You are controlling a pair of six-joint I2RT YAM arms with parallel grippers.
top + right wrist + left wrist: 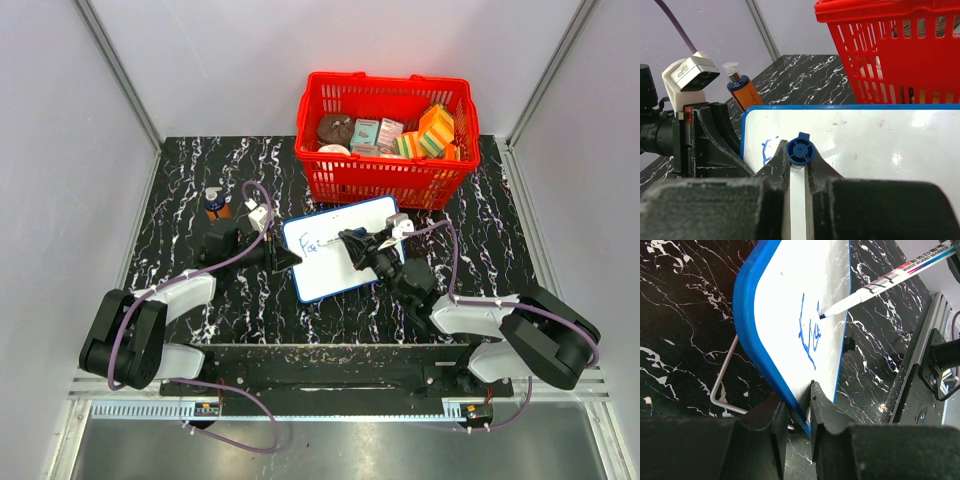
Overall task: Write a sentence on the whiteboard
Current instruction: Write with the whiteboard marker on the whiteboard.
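The whiteboard (pixel 345 250) lies tilted on the black marble table, propped on a wire stand (pixel 722 390). My left gripper (pixel 283 256) is shut on its left edge (pixel 765 355). My right gripper (pixel 362 245) is shut on a white marker with a blue end cap (pixel 800 151). The marker (pixel 890 277) has its tip on the board beside the blue writing (pixel 809 332), which reads about "Fai" (pixel 310 243). The board also shows in the right wrist view (pixel 880 145), with a bit of blue writing (pixel 766 148) left of the marker.
A red basket (pixel 385 140) full of sponges, boxes and other small goods stands behind the board. An orange bottle with a white pump top (pixel 216 203) stands at the back left; it also shows in the right wrist view (pixel 740 90). Aluminium rail (pixel 920 355) at the near edge.
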